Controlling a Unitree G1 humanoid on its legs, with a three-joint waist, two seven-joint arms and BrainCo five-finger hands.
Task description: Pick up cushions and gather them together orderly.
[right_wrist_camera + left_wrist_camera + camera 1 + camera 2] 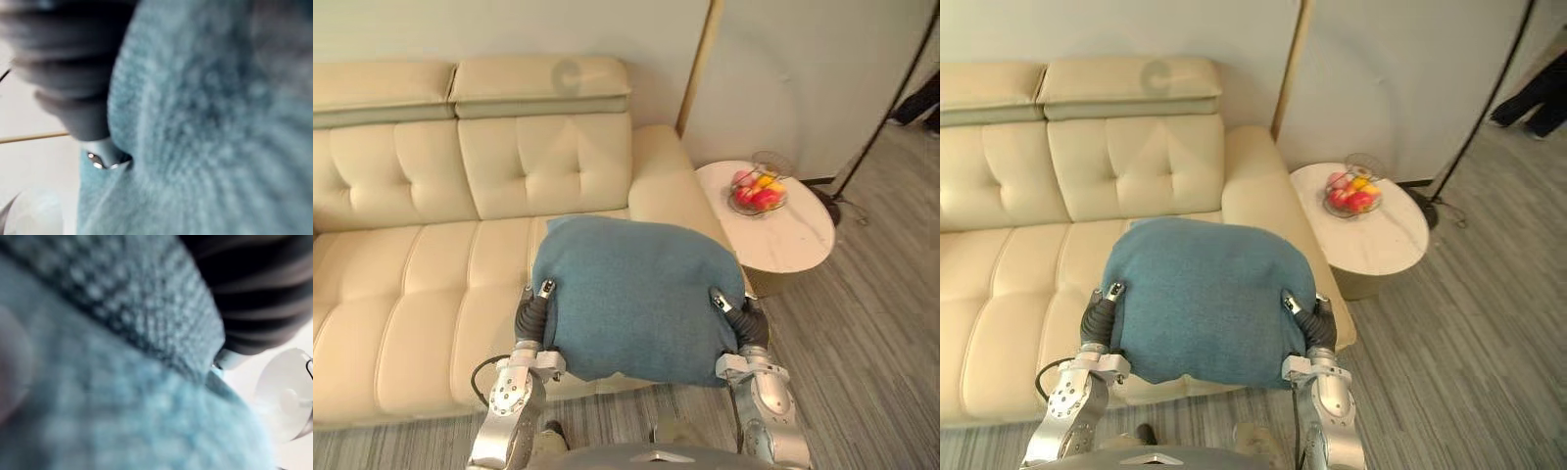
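Blue cushion [636, 294] is up off the seat, held between both hands over the right end of the cream sofa [421, 294], in front of the armrest. It's roughly level and its near edge overhangs the sofa's front.

Left hand [534, 311] presses against the cushion's left edge, right hand [744, 318] against its right edge. From the head cameras I see the dark ribbed covers butted against the fabric; a silver fingertip of each hand shows on top of the cushion. Both wrist cameras are right up against blue knit [122, 396], with the ribbed cover beside it. I can't tell whether either hand is clamped or loose.

Right of the sofa there's a round white side table [798, 245], just beside the armrest, with a wire bowl of fruit [759, 193] on it. Grey striped floor [871, 343] beyond.
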